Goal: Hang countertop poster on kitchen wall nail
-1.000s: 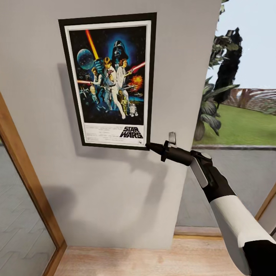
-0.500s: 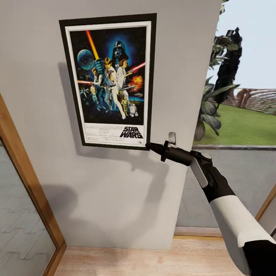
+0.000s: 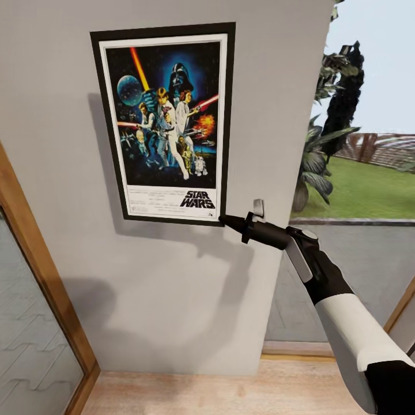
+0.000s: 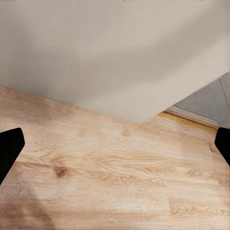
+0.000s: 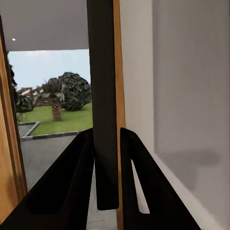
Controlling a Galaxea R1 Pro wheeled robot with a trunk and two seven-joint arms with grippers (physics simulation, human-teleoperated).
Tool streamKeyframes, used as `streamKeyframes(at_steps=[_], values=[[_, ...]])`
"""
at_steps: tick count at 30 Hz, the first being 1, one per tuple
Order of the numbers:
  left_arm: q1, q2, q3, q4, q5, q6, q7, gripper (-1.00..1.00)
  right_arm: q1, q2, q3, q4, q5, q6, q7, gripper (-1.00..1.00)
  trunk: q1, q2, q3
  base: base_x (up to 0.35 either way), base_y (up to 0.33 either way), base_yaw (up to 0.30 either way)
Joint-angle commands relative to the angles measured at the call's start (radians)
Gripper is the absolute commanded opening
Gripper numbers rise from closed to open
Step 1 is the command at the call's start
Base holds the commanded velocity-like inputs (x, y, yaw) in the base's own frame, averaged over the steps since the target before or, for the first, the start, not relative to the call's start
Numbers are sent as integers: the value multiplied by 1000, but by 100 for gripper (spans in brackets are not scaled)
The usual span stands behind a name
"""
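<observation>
Fingers (image 5: 79, 177) of the right gripper (image 3: 226, 219) are pinching the stiff, light, black-framed Star Wars poster (image 3: 167, 121) at its lower corner, clear of the grey wall (image 3: 190, 288).

Surface finishes, wall station
Matt grey wall (image 3: 173, 288); pale grained wood floor (image 4: 115, 177); poster (image 3: 167, 121) smooth, black-framed; right gripper (image 3: 226, 220) matt black.

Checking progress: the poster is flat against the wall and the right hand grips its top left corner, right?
No. The right hand grips the poster at its bottom right corner, as the head view shows. The rest is wrong too: it is held clear of the grey wall.
</observation>
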Motion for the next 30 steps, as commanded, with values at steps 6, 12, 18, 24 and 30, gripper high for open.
streamKeyframes(at_steps=[6,12,18,24,30], values=[[0,0,-7,0,7,-4,-2,100,-1,-1,2,1,-12,12,1,-100,1,-1,-1,163,0,0],[0,0,-7,0,7,-4,-2,100,-1,-1,2,1,-12,12,2,-100,1,-1,-1,73,0,0],[0,0,-7,0,7,-4,-2,100,-1,-1,2,1,-12,12,2,-100,1,-1,-1,130,0,0],[0,0,-7,0,7,-4,-2,100,-1,-1,2,-1,-11,14,1,-100,1,-1,-1,15,0,0],[-1,0,-7,0,7,-4,-2,100,-1,-1,3,-2,-11,14,1,-100,1,-1,-1,2,0,0]])
